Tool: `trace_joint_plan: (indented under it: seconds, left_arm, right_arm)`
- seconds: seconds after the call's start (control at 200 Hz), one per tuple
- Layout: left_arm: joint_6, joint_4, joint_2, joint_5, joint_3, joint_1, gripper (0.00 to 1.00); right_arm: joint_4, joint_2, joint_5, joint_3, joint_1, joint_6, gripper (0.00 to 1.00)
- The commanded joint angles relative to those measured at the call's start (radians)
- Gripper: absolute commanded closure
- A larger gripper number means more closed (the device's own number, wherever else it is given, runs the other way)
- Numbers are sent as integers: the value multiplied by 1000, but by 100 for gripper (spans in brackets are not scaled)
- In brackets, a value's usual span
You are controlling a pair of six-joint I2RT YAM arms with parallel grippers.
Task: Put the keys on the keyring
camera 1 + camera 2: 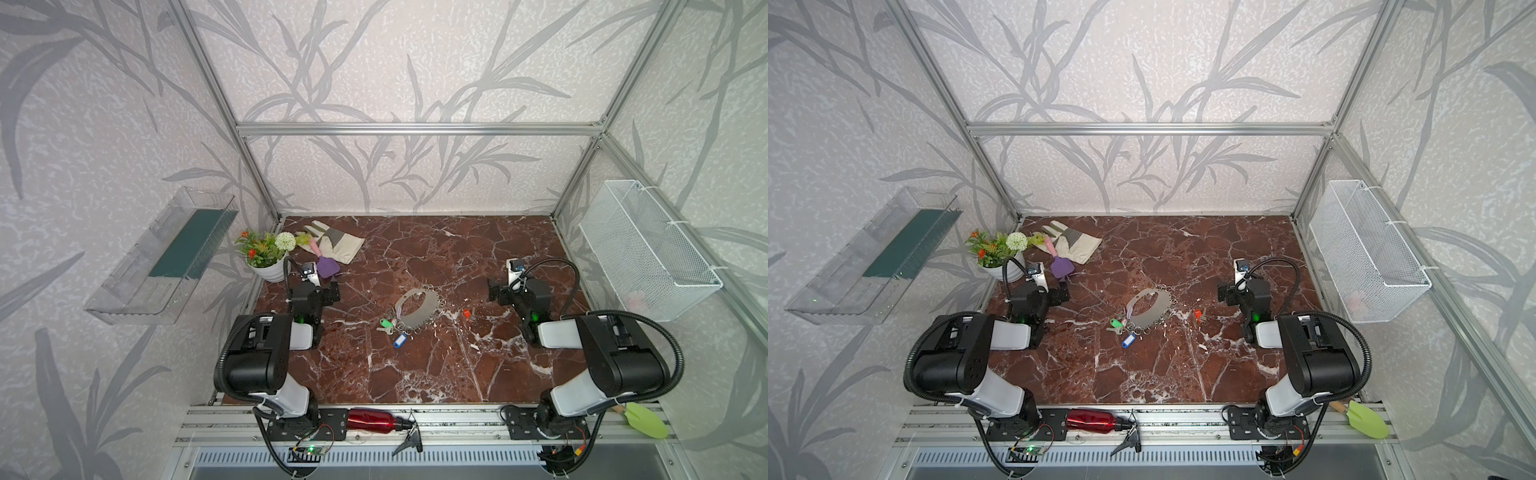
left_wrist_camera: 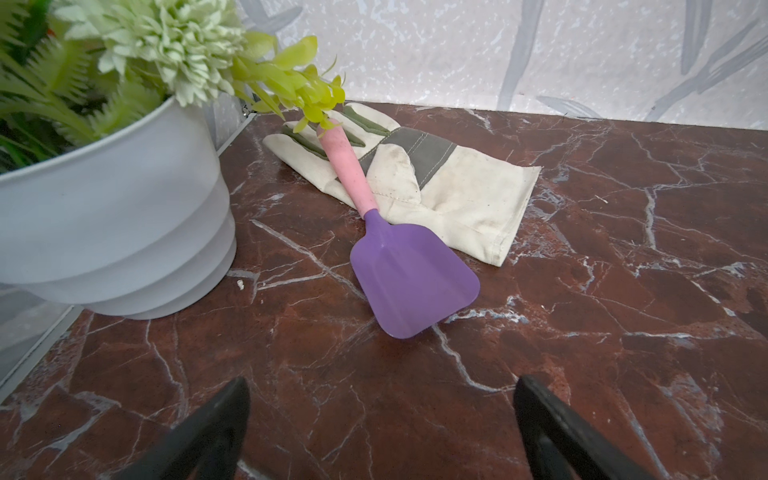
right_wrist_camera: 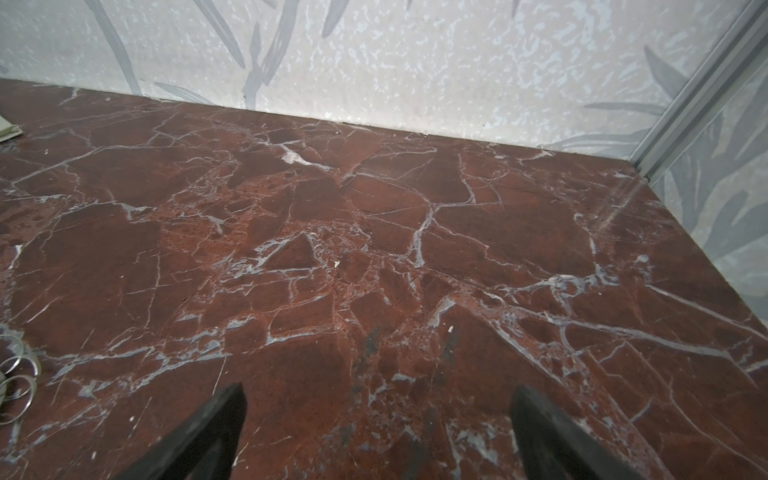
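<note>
The keyring point(image 1: 420, 311), a flat grey crescent-shaped plate with small metal split rings along its curved edge, lies flat near the middle of the red-brown marble tabletop point(image 1: 457, 374). The green-tagged key point(image 1: 386, 322) and the blue-tagged key point(image 1: 400, 340) sit bunched at its nearer end, touching the rings; whether they are already threaded cannot be told. The red-orange key point(image 1: 466, 313) lies alone near the plate on your right arm's side, so it looks like the one left to do. Your right gripper point(image 3: 379, 391) and left gripper point(image 2: 382, 386) both stand empty with jaws wide apart, well away from the plate on either side. The left one faces a purple plastic trowel with a pink handle point(image 2: 411, 278), a cream work glove point(image 2: 457, 195) and a white flowerpot point(image 2: 124, 216). Watch the thin key lying flat on hard stone: your pads may skid off it or shove it away. The plate is not pinned down, so it may slide when you press a key into a ring.
</note>
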Motion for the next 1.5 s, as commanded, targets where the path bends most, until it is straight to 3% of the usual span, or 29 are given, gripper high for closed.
trace_joint_plan:
  seconds: [0.0, 0.045, 0.09, 0.195, 0.26, 0.3, 0.375, 0.47, 0.52, 0.555, 0.6, 0.685, 0.76, 0.815, 0.87, 1.02, 1.125, 1.215, 1.494]
  left_arm:
    - [-4, 13, -17, -24, 14, 2, 1]
    - [-7, 26, -31, -63, 4, -2, 1]
    - [-24, 11, -92, -145, -14, -12, 1]
    - [-31, -227, -361, -293, -11, -77, 1]
    - [-237, -453, -537, -434, 16, -138, 1]
    - [-383, -605, -624, -456, 36, -149, 1]
    - [-525, -736, -731, -416, 44, -152, 1]
    - [-717, -769, -824, -370, 5, -151, 1]
    - [-827, -830, -862, -287, 5, -149, 1]
    - [-854, -848, -869, -193, 13, -143, 1]
    - [-842, -894, -861, -88, 47, -144, 1]
    - [-802, -1024, -814, 96, 139, -161, 1]
    - [-780, -1109, -775, 178, 177, -211, 1]
    - [-779, -1137, -745, 230, 183, -259, 2]
    - [-787, -1147, -714, 271, 183, -319, 4]
    - [-828, -1171, -605, 317, 222, -507, 14]
    - [-888, -1143, -518, 341, 237, -610, 26]
    - [-928, -1076, -439, 351, 241, -687, 31]
    - [-1070, -850, -163, 383, 271, -774, 48]
  right_arm:
    - [39, 8, 56, -10, -7, 28, 1]
    - [48, 6, 64, -12, -9, 30, 1]
    - [37, -40, 181, -28, 0, 56, 1]
    - [-128, -233, 332, -27, 7, 103, 1]
    - [-350, -333, 336, 48, 12, 164, 1]
    - [-473, -371, 346, 89, 15, 241, 1]
    - [-653, -441, 343, 161, 12, 384, 1]
    - [-661, -525, 422, 134, 9, 564, 1]
    - [-686, -594, 452, 98, -5, 747, 1]
    - [-643, -628, 386, 66, -25, 753, 1]
    - [-622, -652, 315, 61, -31, 708, 1]
    - [-896, -636, 259, 181, -30, 730, 1]
    - [-1017, -589, 158, 261, -11, 706, 1]
    - [-1013, -550, 75, 284, 30, 650, 1]
    - [-1062, -503, 74, 326, 107, 626, 1]
    - [-1091, -411, 78, 369, 308, 560, 1]
    - [-1091, -388, 53, 359, 395, 530, 1]
    - [-1077, -391, 38, 338, 460, 513, 1]
    - [-1089, -459, 64, 269, 495, 507, 1]
